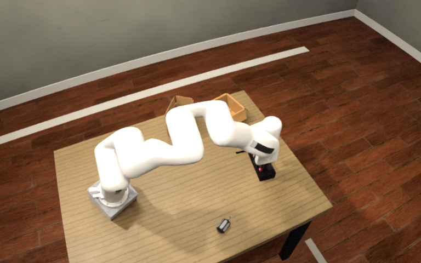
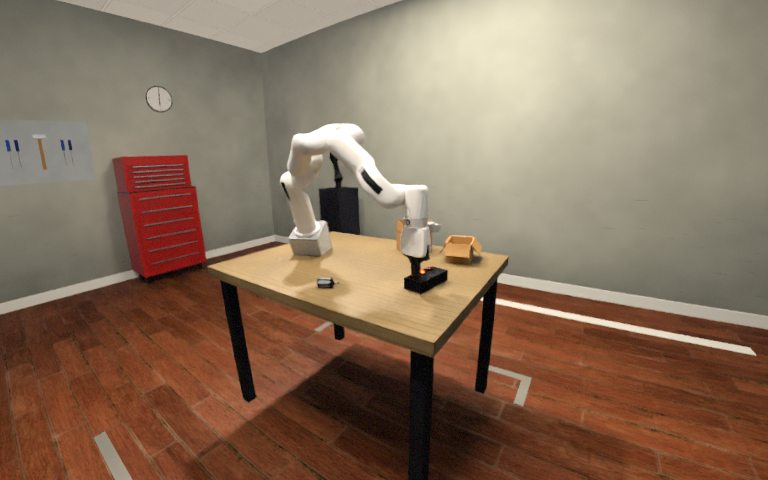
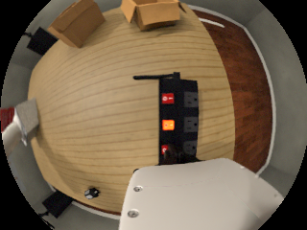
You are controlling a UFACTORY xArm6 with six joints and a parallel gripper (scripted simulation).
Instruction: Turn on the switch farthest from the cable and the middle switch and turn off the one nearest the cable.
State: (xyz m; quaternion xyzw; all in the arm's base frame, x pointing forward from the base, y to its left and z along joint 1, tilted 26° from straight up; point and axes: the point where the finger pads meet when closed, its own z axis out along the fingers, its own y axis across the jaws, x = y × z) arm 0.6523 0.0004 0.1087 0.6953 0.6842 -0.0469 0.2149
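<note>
The black power strip (image 1: 263, 171) lies right way up near the table's right edge; it also shows in the exterior view (image 2: 425, 279) and in the wrist view (image 3: 177, 122). Its cable (image 3: 146, 77) leaves the end farther from me. In the wrist view the switch nearest the cable (image 3: 168, 98) is dull red and unlit. The middle switch (image 3: 168, 125) glows orange. The switch farthest from the cable (image 3: 165, 149) looks dark red and is partly hidden by my gripper. My gripper (image 2: 417, 266) is shut and empty, pointing straight down at that far end; I cannot tell whether it touches.
Two open cardboard boxes (image 1: 233, 107) (image 1: 177, 103) stand at the table's far edge behind the strip. A small black-and-silver cylinder (image 1: 223, 225) lies near the front edge. My arm's base (image 1: 112, 195) sits at the left. The table's right edge is close to the strip.
</note>
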